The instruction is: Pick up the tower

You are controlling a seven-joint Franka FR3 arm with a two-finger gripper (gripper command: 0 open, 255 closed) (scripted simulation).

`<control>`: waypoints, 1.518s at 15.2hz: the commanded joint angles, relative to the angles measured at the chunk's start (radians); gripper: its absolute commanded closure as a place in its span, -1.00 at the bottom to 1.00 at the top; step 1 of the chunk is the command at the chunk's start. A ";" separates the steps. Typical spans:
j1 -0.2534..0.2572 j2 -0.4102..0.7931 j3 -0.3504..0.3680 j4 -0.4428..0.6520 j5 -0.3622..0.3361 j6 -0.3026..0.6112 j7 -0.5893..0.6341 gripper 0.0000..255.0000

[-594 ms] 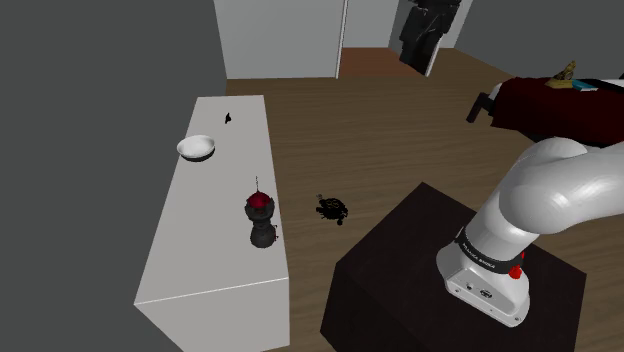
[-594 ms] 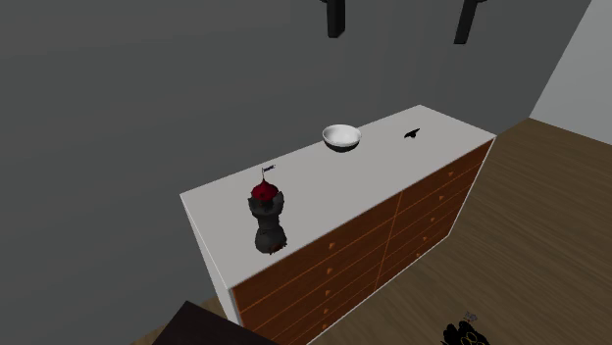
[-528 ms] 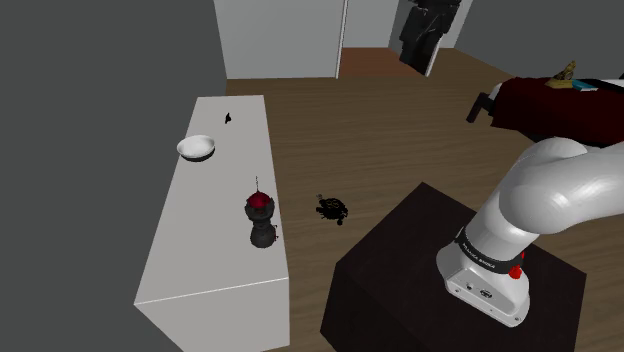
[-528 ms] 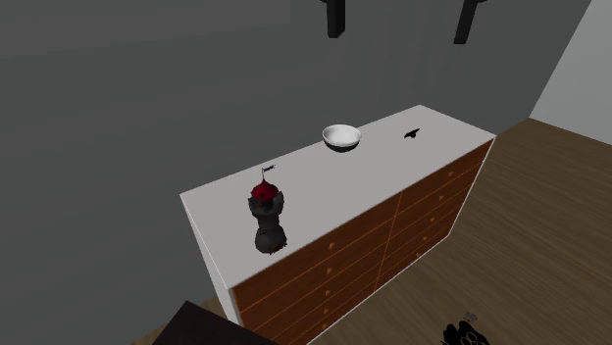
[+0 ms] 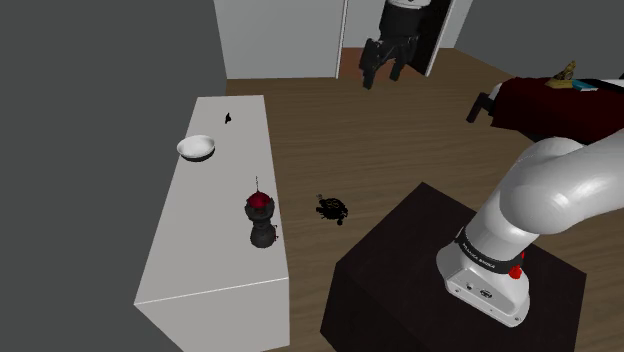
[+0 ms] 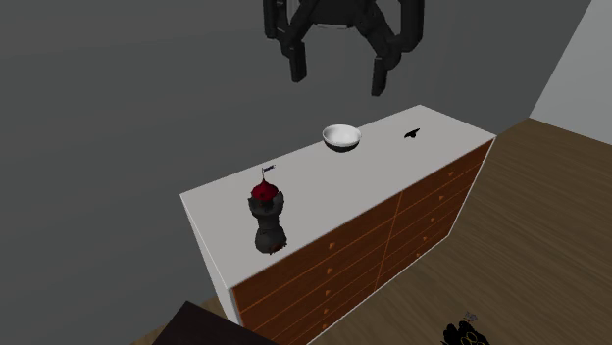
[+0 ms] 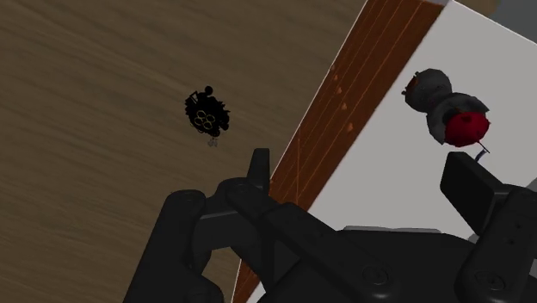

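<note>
The fingers (image 6: 296,61) are wide and empty. In the second exterior view the tower (image 6: 267,218) stands at their seven o'clock; they should center above it first.

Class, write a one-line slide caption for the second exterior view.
Open black hand high in frame; below, a white-topped dresser bears a red-capped dark tower and a white bowl.

Tower (image 5: 260,220) had a dark grey body and a red dome. Counter (image 5: 190,250) was plain white on top, its drawer fronts orange-brown with thin lines. Bowl (image 5: 196,148) was white. Floor (image 5: 400,140) showed brown wood grain. Tool (image 6: 337,76) was all black, arm (image 5: 560,190) white, stand (image 5: 400,260) black.
</note>
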State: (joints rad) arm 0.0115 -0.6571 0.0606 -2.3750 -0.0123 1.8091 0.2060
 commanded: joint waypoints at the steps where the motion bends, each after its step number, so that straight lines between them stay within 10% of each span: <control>1: 0.003 0.051 0.027 -0.009 0.016 0.049 0.049 -1.00; 23: 0.052 0.834 0.221 0.298 -0.009 0.413 0.572 -1.00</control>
State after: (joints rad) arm 0.0591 0.1367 0.2815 -2.1051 -0.0135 2.2144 0.7558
